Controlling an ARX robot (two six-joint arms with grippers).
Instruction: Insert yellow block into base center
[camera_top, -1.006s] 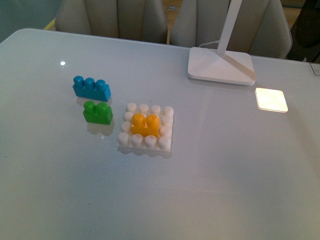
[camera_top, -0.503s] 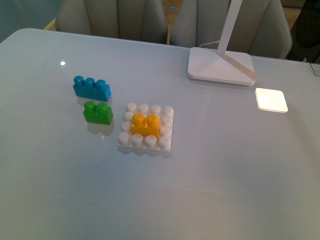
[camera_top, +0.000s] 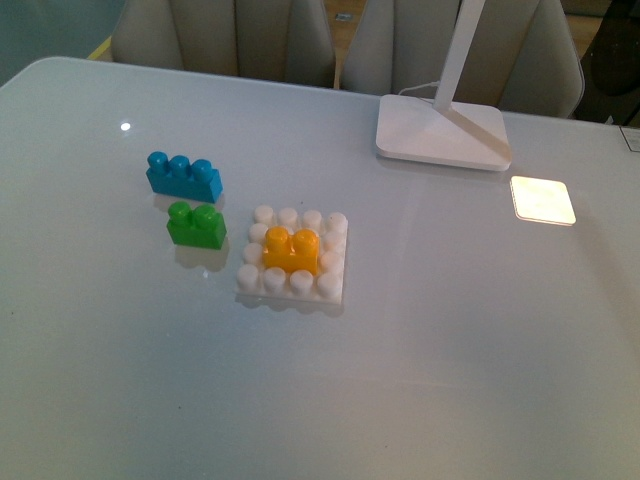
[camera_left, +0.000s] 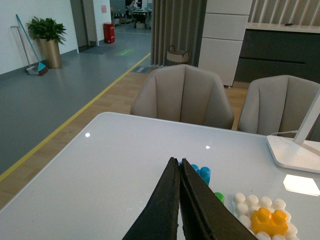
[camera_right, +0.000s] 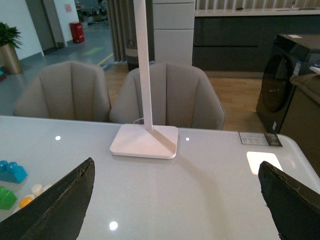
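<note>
The glossy white counter carries 4 things: the base, a green brick just beside it, a blue brick behind, and a lamp well apart

Office lobby: chairs, corridor, plant.

Base with yellow block seated at centre: open from above, from the right and from the near side | green brick just beside its left edge, blue brick behind that, crowding the left approach | lamp stands well apart at the far right.
</note>
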